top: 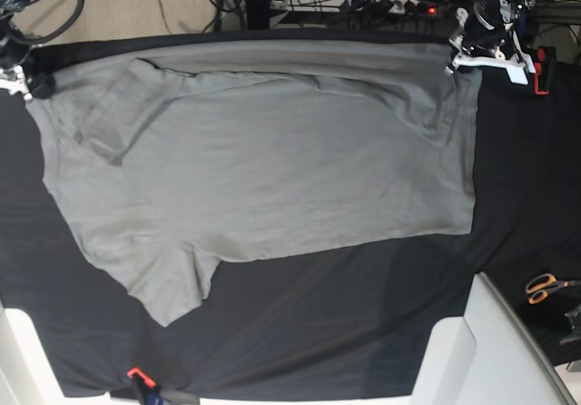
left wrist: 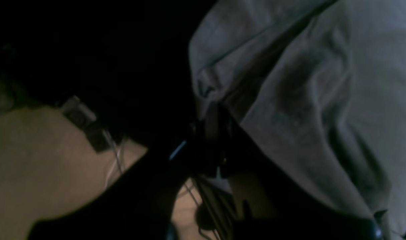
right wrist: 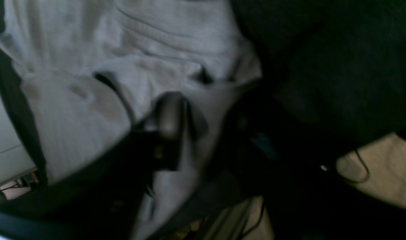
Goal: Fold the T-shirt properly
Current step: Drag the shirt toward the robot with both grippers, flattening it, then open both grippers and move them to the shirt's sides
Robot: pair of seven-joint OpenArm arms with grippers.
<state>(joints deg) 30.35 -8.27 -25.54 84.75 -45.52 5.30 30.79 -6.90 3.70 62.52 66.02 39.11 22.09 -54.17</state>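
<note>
The shirt (top: 263, 164) is spread on the black cloth (top: 363, 323), its far edge doubled over; at its far corners are both grippers (left (top: 467, 55) nearly closed, right (top: 23, 83) open); most folds are left.

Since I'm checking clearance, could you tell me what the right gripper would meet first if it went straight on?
Probably the T-shirt: in the right wrist view the right gripper points onto the grey cloth, though blur hides the gap.

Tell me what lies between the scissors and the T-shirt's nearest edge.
In the base view, only bare black table cloth and a corner of the white panel lie between the orange-handled scissors and the T-shirt.
</note>
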